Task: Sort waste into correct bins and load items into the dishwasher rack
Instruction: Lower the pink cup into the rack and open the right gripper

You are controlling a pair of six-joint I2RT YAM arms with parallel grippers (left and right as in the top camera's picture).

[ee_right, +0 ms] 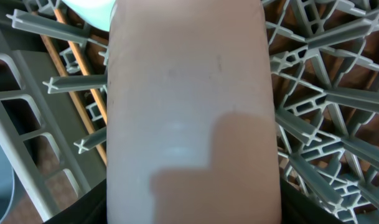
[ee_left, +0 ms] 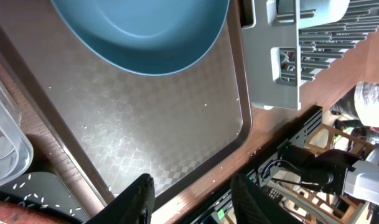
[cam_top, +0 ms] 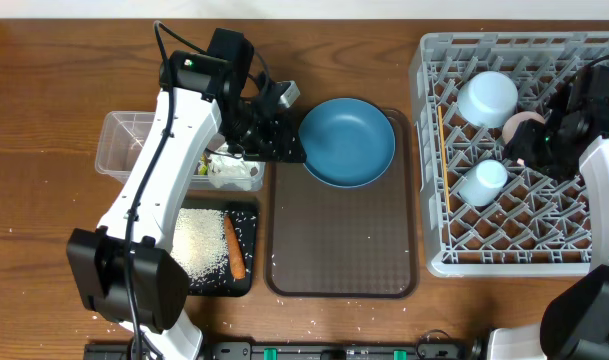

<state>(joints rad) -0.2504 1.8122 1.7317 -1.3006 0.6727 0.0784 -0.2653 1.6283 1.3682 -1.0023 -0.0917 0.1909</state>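
Overhead. Brown wood surface (cam_top: 44, 100). Your left hand (cam_top: 281, 143) is well above the rim of the dark blue plate (cam_top: 349, 140), which lies flat on the brown serving tray (cam_top: 339, 250) straight ahead of the fingers. Behind that hand the clear tub (cam_top: 124, 145) holds crumpled paper (cam_top: 232, 170). The black tray (cam_top: 239, 285) carries rice (cam_top: 199, 245) and the carrot (cam_top: 235, 247). Your right hand (cam_top: 537, 140) is over the dishwasher rack (cam_top: 434, 250) with the pale pink cup (cam_top: 524, 125) at its fingers. The pale blue bowl (cam_top: 487, 97) and light blue cup (cam_top: 484, 182) stand in the rack on either side of it, and the chopsticks (cam_top: 442, 150) lie along the left rack wall.

Left wrist. The fingers (ee_left: 139, 196) are apart with nothing between them. The plate is ahead and the bare tray is underneath. No contact shows.

Right wrist. The pink cup fills the view and the rack lattice lies beyond it. The fingers show only as dark edges, but the hand reads as clamped on the cup.

Judgement. The waste looks sorted, so this is the loading step. The plate is the last item outside the rack.

- **Left hand:** get one finger under the plate's low rim before closing, or it will slide.
- **Right hand:** seat the cup among the pegs, then release.
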